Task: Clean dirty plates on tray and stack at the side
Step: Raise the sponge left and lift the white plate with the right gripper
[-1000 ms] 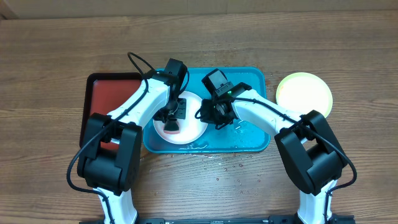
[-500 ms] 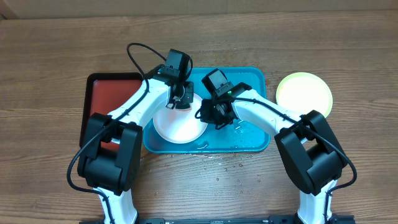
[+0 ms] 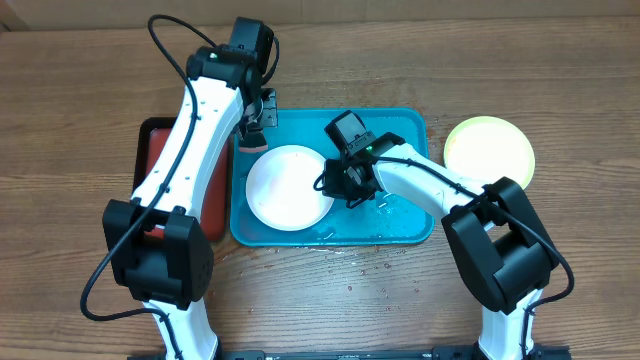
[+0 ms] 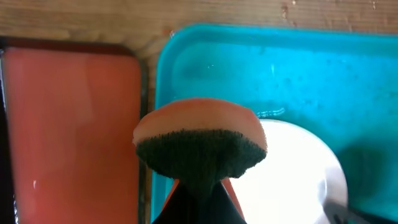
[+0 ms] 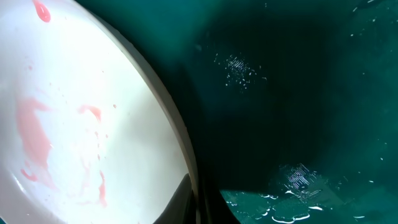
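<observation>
A white plate [image 3: 288,188] lies in the left half of the turquoise tray [image 3: 400,135]. The right wrist view shows faint red smears on the white plate [image 5: 74,124]. My right gripper [image 3: 331,183] is shut on the plate's right rim, one finger inside and one outside [image 5: 194,202]. My left gripper [image 3: 256,126] is shut on an orange sponge with a dark scrub face [image 4: 200,144]. It holds the sponge above the tray's far left corner, off the plate. A pale yellow-green plate [image 3: 489,150] sits on the table right of the tray. The light blue plate is not in view.
A red tray with a black rim [image 3: 160,160] lies left of the turquoise tray, partly under my left arm; it also shows in the left wrist view [image 4: 68,124]. Water drops wet the turquoise tray floor [image 5: 298,180] and the table at its front edge [image 3: 370,250].
My left gripper lifted the sponge off the white plate and swung back and left to the tray's far left corner. The plate's middle is now uncovered. My right gripper has not moved.
</observation>
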Robot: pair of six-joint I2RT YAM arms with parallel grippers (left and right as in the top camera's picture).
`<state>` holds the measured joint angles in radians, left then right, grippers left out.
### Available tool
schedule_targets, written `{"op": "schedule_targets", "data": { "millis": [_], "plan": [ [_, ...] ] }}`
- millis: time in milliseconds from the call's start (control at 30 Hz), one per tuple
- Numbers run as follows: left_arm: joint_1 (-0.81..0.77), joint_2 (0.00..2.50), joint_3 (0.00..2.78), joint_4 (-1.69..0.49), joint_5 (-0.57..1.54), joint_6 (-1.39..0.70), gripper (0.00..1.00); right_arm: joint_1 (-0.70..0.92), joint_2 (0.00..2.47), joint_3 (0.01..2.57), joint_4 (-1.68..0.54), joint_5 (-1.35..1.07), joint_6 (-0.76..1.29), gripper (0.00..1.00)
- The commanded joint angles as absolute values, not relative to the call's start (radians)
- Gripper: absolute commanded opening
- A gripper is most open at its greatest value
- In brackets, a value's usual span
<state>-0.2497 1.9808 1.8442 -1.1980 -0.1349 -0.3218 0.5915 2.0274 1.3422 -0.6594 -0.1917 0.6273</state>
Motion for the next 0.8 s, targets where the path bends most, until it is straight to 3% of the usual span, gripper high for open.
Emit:
{"op": "schedule_targets", "data": {
  "millis": [0,333,767],
  "plan": [
    [-0.255,1.975,1.863,-1.230,-0.092,-0.284,0.05,0.575,1.949,1.331,-0.665,-0.167,0.602,0.04],
    [-0.255,1.975,1.852,-1.203,-0.077,-0.285,0.04,0.595,1.740,1.331,-0.783,0.288,0.572,0.04],
    [-0.255,1.975,1.852,-1.190,-0.077,-0.285,0.04,0.692,1.709,1.331,-0.911,0.870,0.576,0.04]
  ]
}}
